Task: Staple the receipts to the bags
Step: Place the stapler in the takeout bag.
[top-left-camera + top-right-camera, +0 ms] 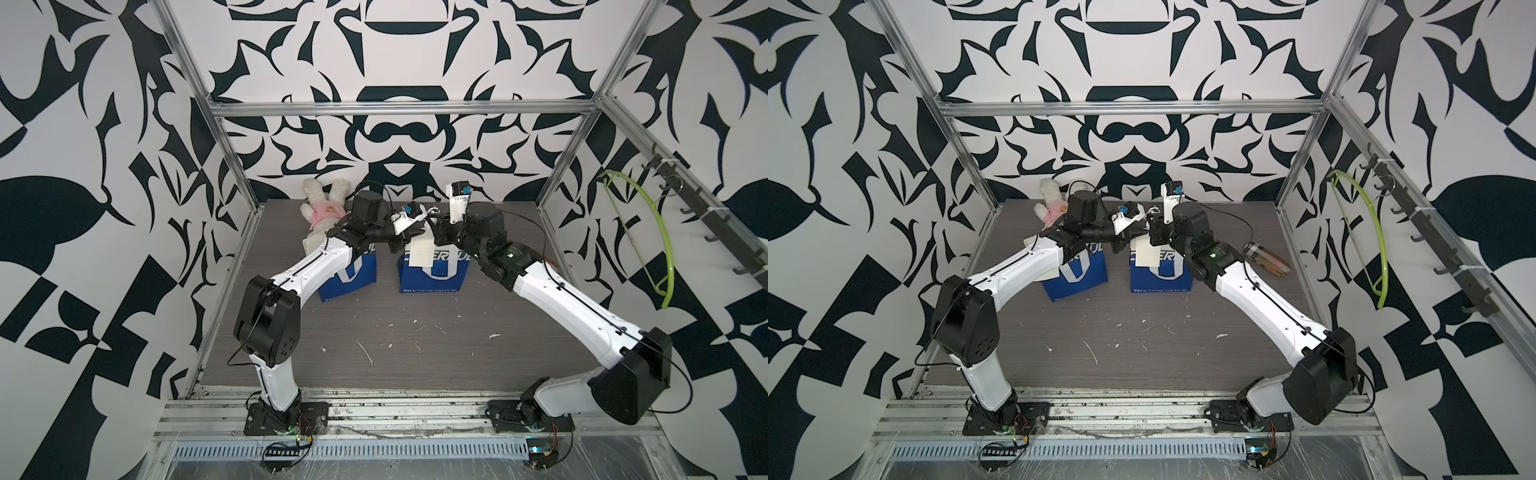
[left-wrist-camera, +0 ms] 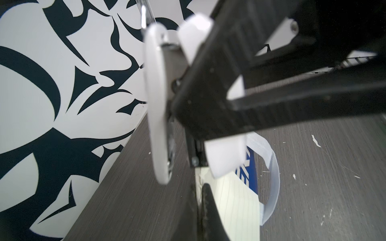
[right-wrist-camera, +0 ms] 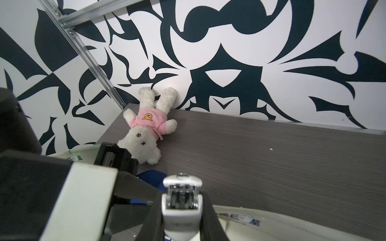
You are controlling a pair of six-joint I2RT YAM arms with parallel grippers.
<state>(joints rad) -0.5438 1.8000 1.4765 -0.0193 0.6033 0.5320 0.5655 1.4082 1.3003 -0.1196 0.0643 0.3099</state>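
**Under the right gripper: one receipt on its bag, stapler clamped**

Directly beneath the right gripper [image 1: 438, 237], a receipt [image 1: 419, 254] lies flat on the bag [image 1: 453, 276] at the middle of the table [image 1: 415, 353]. The slip's far end runs under that gripper's fingers and its near end reaches onto the bag's blue half.

The right gripper [image 3: 181, 210] is clamped narrowly on a white stapler [image 3: 181, 187], one black finger on each side of its body. The stapler's metal mouth faces away from the wrist, over the bag's cream top edge.

The left gripper [image 1: 395, 248] is closed, just to the left of the right gripper, with its tips at the slip's far left corner. Whether it pinches paper cannot be told.

The receipt [image 2: 236, 204] is cream with faint ruled lines, a plain rectangle much narrower than the bag. Its long axis runs from the back wall toward the robot's bases, tilted slightly against the bag's edges.

The bag has a cream top and a blue bottom with white lettering. It lies flat with its cream top under the right gripper and its blue bottom toward the bases. A white ribbon handle [image 2: 271, 177] loops out from its top.

Left of the right gripper, the second bag [image 1: 355, 276] lies the same way, turned a little, with the left arm across its upper half. Farther left, against the wall, lies a plush toy [image 1: 324, 208] in pink. Small white scraps [image 1: 493, 335] dot the table nearer the bases.
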